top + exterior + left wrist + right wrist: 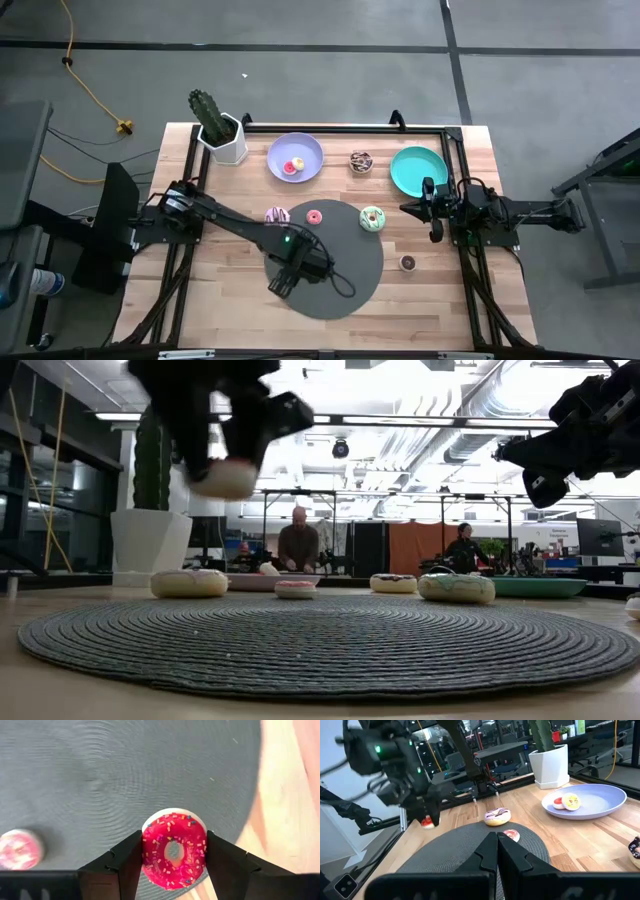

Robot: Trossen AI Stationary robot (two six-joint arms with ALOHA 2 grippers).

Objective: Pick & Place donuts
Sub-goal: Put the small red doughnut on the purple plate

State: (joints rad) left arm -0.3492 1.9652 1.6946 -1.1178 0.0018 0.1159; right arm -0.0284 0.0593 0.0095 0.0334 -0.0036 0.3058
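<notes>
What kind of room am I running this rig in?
Probably an open robotics lab or workshop, not a kitchen. The low view shows exposed ceiling ducts and people at workbenches behind the table; the high view shows a bare concrete floor with a yellow cable trailing across it.

The tabletop [440, 300] is pale wood with a smooth, matt face and visible plank seams. On it lies the round mat [345, 285] — dark grey, woven in ribbed concentric cords, rough-looking. The red donut [173, 850] has glossy icing dotted with sprinkles over a pale matt base. The lavender plate [305, 150] and teal plate [415, 165] look like smooth plastic — faintly shiny.
</notes>
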